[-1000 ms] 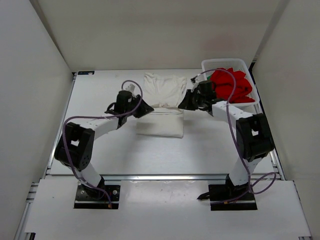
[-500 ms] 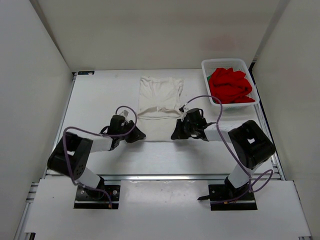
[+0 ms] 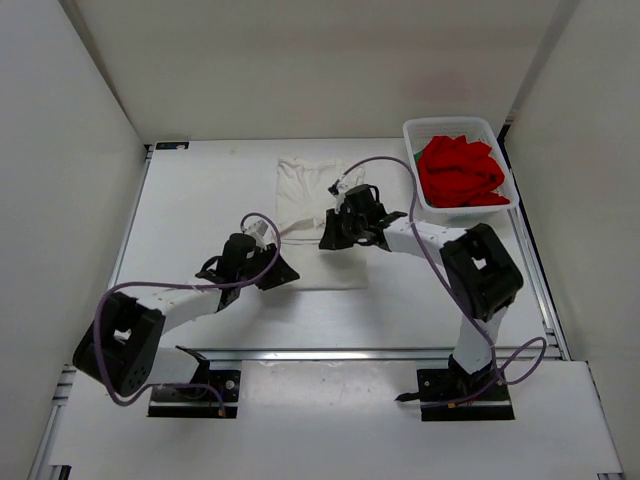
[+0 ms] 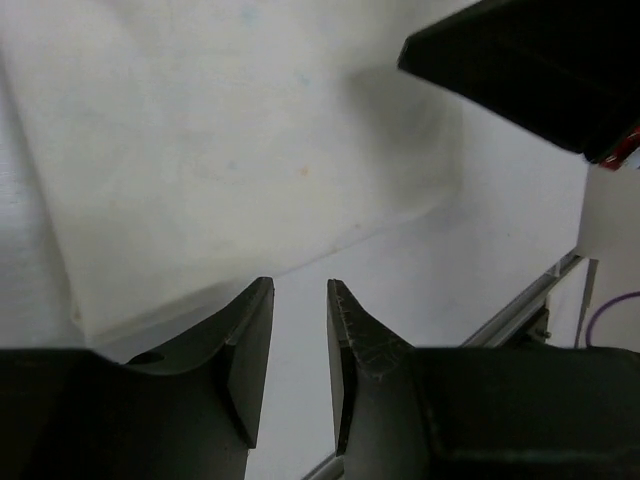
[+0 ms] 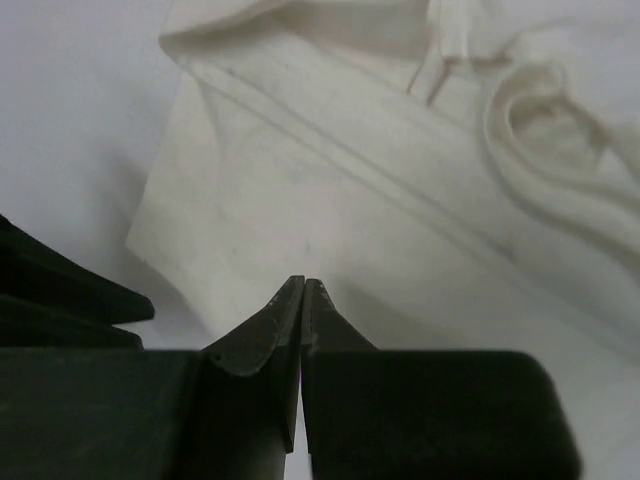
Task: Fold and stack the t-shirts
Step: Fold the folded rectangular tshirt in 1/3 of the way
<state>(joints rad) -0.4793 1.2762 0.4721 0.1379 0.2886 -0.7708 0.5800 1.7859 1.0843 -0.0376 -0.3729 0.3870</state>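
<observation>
The white t-shirt [image 3: 315, 190] lies folded flat in the middle of the table, its collar end toward the back. My left gripper [image 3: 283, 272] sits low at the shirt's near left corner. In the left wrist view it [image 4: 300, 285] is open by a narrow gap with only bare table between the fingers, beside the shirt's edge [image 4: 200, 150]. My right gripper [image 3: 327, 240] is over the near half of the shirt. Its jaws [image 5: 303, 282] are shut just above the cloth [image 5: 400, 200], with nothing seen pinched. The red t-shirt [image 3: 460, 170] is bunched in the basket.
A white mesh basket [image 3: 455, 123] stands at the back right corner of the table. White walls close in the table on the left, back and right. The two grippers are close together; the right arm's black body [image 4: 530, 70] shows in the left wrist view.
Both grippers moved toward the near edge. The shirt now lies flat. The right gripper has since moved back up over the shirt; the left stays by the near corner.
</observation>
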